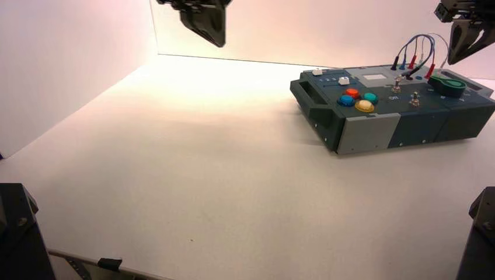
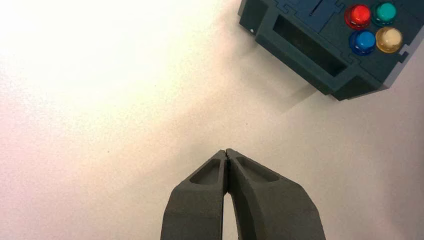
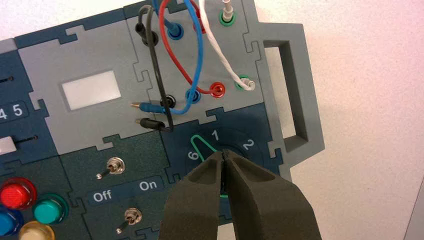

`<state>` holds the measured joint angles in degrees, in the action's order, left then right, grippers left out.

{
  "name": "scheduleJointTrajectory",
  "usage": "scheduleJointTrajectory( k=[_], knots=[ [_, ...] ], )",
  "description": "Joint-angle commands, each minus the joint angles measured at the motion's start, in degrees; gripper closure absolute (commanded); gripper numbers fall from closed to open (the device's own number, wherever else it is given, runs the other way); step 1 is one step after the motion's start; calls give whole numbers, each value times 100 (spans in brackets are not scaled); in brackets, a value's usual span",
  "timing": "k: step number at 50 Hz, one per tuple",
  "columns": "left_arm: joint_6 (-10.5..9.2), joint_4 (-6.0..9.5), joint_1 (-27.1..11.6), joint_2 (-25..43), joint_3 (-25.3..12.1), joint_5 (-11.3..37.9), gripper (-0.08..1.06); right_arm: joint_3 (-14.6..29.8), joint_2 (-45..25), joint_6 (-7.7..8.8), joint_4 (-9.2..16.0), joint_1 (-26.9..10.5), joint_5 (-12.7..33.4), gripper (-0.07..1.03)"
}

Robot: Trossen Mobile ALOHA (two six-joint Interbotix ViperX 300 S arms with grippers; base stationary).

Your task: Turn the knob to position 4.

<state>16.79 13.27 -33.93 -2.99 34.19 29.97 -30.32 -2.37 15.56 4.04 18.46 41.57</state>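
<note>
The green teardrop knob [image 1: 448, 86] sits near the right end of the dark box [image 1: 373, 125]. My right gripper [image 1: 467, 42] hangs above and just behind it. In the right wrist view this gripper [image 3: 223, 153] is shut with nothing in it. Its fingers [image 3: 260, 195] cover most of the knob [image 3: 203, 146]. Only the pointer tip shows, lying between the printed 6 and 1, with 2 off to the side. My left gripper [image 1: 204, 22] is raised far to the box's left; it [image 2: 227, 151] is shut and empty over bare table.
Red [image 1: 352, 92], teal [image 1: 370, 97], blue [image 1: 346, 100] and yellow [image 1: 364, 105] push buttons cluster near the box's left end. Two metal toggle switches [image 3: 114, 166] flank the Off/On lettering. Looped wires [image 1: 417, 49] rise behind the knob. A carry handle [image 3: 300, 95] ends the box.
</note>
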Motion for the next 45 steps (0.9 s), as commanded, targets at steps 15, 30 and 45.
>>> scheduleJointTrajectory(
  k=[15, 30, 45],
  knots=[
    [44, 18, -26, 9, -185, -44, 101, 308, -352, 211, 26, -176, -123, 98],
    [53, 18, -26, 9, -185, -35, 101, 448, -527, 246, 18, -202, -123, 98],
    [53, 18, -26, 18, -176, -35, 101, 483, -677, 272, 18, -220, -105, 98]
  ],
)
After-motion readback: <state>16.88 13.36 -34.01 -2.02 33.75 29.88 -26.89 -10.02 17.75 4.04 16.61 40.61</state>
